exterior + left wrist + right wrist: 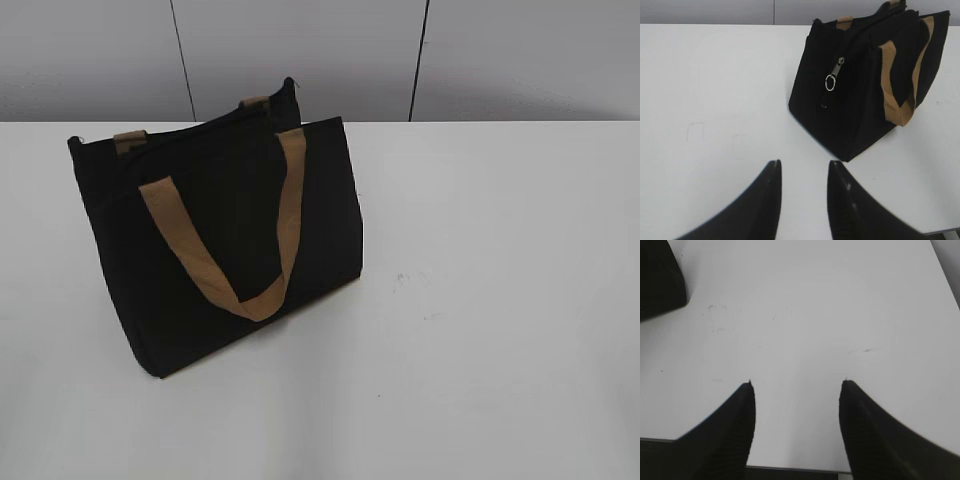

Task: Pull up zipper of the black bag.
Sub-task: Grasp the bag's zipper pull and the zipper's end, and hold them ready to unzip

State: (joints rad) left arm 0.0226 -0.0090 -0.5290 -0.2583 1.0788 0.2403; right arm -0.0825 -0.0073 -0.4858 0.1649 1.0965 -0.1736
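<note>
Exterior: I see the black bag [215, 240] upright, left of centre on the white table [500, 300].
Left wrist: my left claw [804, 167] spread, empty, short of the bag's end; zipper [832, 80] ring pull hangs there.
Right wrist: right claw [797, 385] spread wide over bare table, bag corner far left.

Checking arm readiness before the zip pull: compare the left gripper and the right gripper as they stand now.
The left gripper faces the black bag, with the zipper ring pull ahead of it; the right gripper faces bare white table, the bag only at its view's upper left corner. The left gripper's fingertips stand closer together than the right gripper's. Both are open, hold nothing and touch nothing.
</note>
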